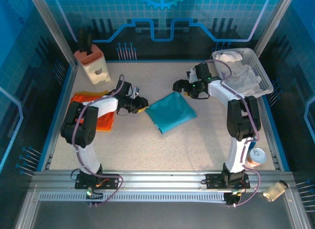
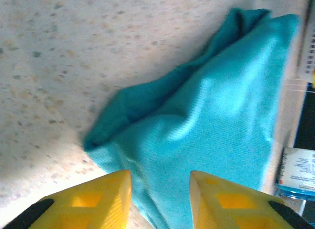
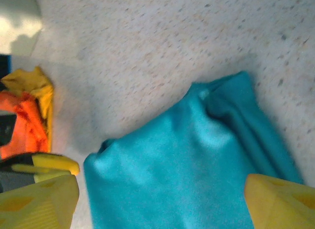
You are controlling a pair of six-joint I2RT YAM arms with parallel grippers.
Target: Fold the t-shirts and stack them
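Closest to the lens, the two yellow fingers [image 2: 110, 197] of my left gripper [image 2: 160, 184] stand apart and grip nothing. One edge of the teal t-shirt [image 2: 221, 125] lies loose below the gap. My right gripper [image 3: 160, 192] is spread wide open above the same shirt, empty, one finger at each lower corner of its wrist view.

From above, the teal shirt sits near the middle of the speckled desk [image 1: 206, 140], between the two grippers. It is folded into a rough rectangle turned cornerwise. Its cloth is plain and soft. One side has bunched into a raised ridge, and a darker layer peeks out underneath.

The orange t-shirt [image 1: 105, 121] lies roughly folded at the left of the desk, partly under my left arm, showing its yellow edge. It is well apart from the teal one.

A white basket [image 1: 246, 52] of pale cloth sits at the far right corner.
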